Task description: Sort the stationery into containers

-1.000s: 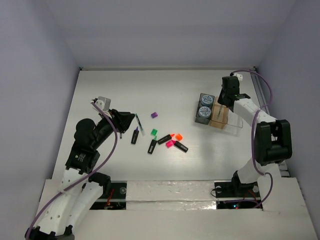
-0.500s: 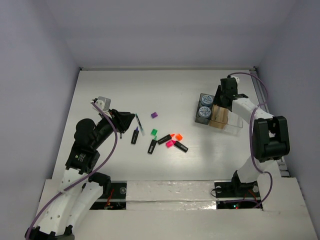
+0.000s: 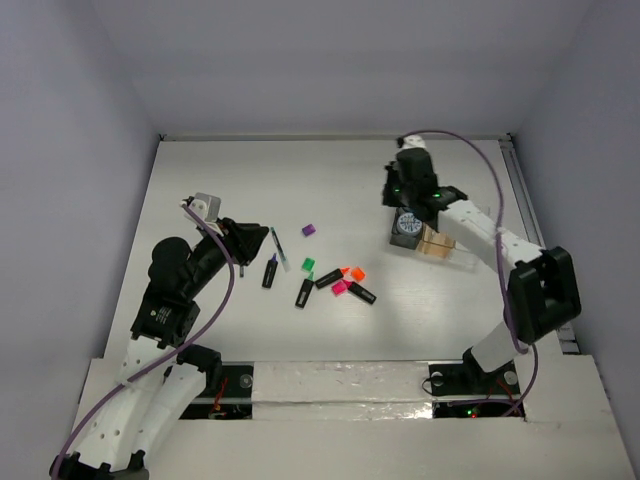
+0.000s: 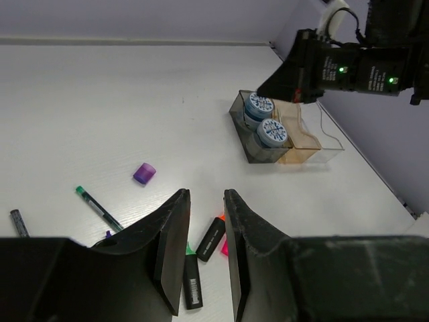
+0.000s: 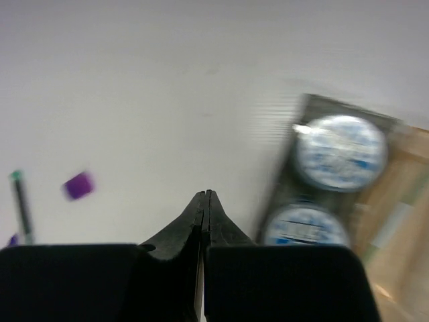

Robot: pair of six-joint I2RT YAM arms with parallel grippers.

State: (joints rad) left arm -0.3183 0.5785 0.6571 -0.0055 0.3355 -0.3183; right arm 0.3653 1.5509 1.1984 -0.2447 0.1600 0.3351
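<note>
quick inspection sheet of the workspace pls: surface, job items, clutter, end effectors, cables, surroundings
surface: white table, flat, no spills seen
job's things: four highlighters and loose caps scattered mid-table; two round blue-and-white pieces in the dark grey holder; clear box beside it; thin green-tipped pen lying loose
clutter: nothing seen
end effectors: left end effector slightly open, empty; right end effector shut, empty, beside the holder
cables: purple cables run along both arms, off the table
surroundings: plain walls on three sides
</note>
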